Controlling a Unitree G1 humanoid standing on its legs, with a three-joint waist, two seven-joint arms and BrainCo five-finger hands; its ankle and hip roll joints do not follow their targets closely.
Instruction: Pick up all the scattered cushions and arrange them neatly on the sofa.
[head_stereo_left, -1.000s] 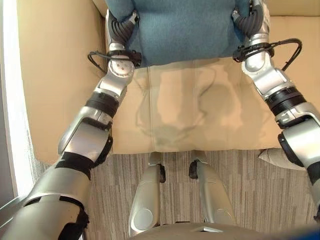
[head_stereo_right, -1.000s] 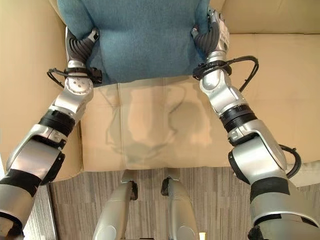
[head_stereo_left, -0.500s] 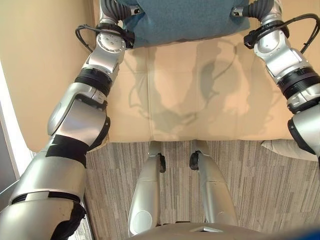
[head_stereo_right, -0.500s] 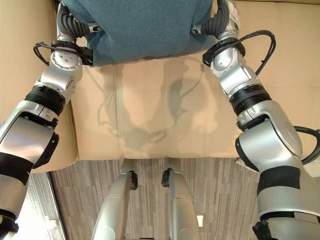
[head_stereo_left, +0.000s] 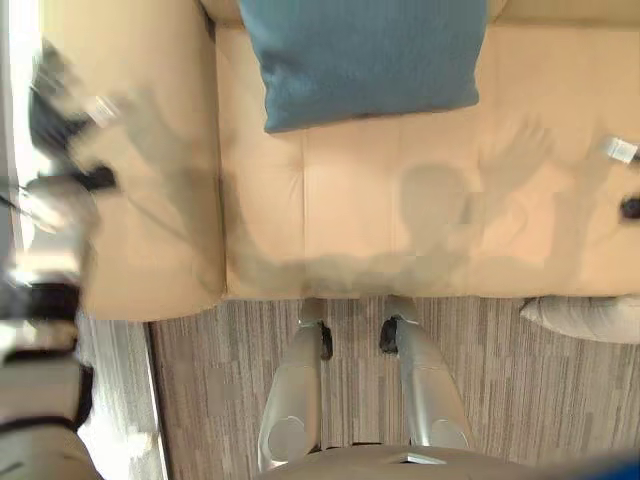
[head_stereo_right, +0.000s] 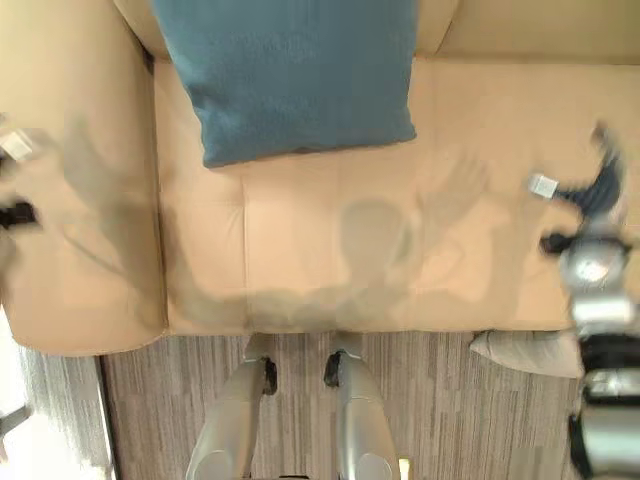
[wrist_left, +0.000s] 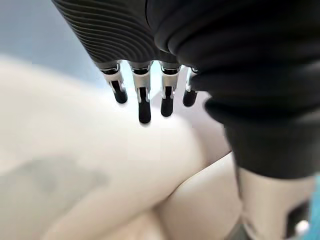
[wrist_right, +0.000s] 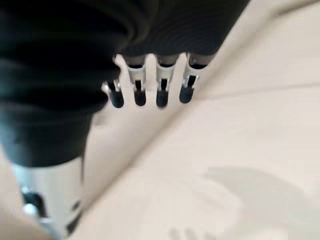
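A blue cushion (head_stereo_left: 360, 55) lies on the beige sofa seat (head_stereo_left: 400, 220), its far edge against the backrest, and nothing touches it. My left hand (wrist_left: 144, 97) is out over the sofa's left armrest (head_stereo_left: 150, 230), its fingers straight and holding nothing. Out to the right, over the seat, my right hand (head_stereo_right: 598, 188) is also apart from the cushion. In its wrist view the right hand's fingers (wrist_right: 161, 90) are straight and empty. A pale grey cushion (head_stereo_left: 585, 318) lies on the floor at the sofa's front right.
Striped grey carpet (head_stereo_left: 220, 400) runs along the front of the sofa. The seat in front of and to the right of the blue cushion is bare. A bright strip of floor (head_stereo_left: 15, 60) shows beyond the left armrest.
Both hands have let go of the blue cushion and swung outward, left to the armrest, right over the seat. The cushion now rests on the sofa by itself. The view has barely shifted.
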